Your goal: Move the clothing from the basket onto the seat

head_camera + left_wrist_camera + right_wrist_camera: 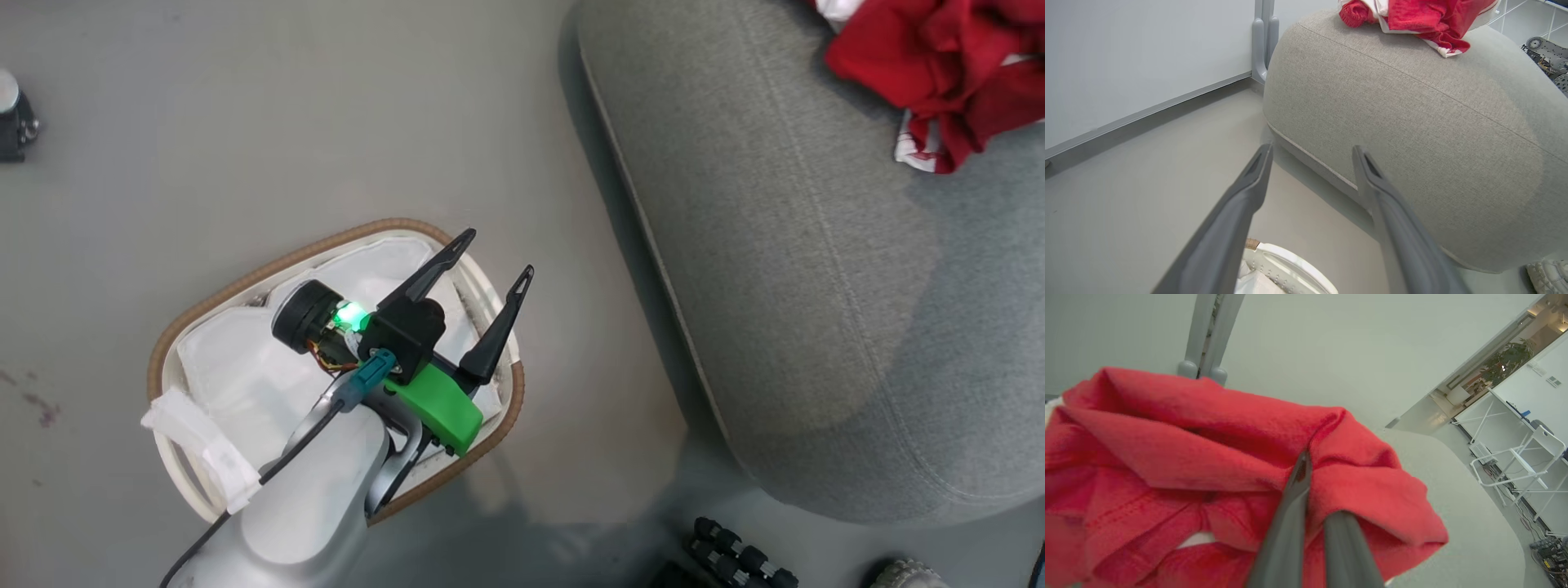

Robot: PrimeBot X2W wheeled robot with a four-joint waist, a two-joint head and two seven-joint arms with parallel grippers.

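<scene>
The basket [245, 282] stands on the floor at the lower left, and its white liner [245, 367] shows inside. My left gripper [498, 253] hangs over the basket's right side, open, with nothing between its fingers; the left wrist view has the gripper [1312, 149] pointing at the seat [1412, 102], with the basket's rim [1290, 265] below. The grey seat [775, 245] takes up the right. The clothing [939, 57], a crumpled red heap, lies on its far part. In the right wrist view my right gripper [1310, 473] is shut on a fold of the clothing [1208, 457], above the seat [1453, 477].
A black object [12, 122] sits at the floor's left edge. Dark wheels of my base [735, 559] are at the bottom. A white wall with a grey post [1263, 41] stands behind the seat. White desks and chairs [1515, 457] stand farther off.
</scene>
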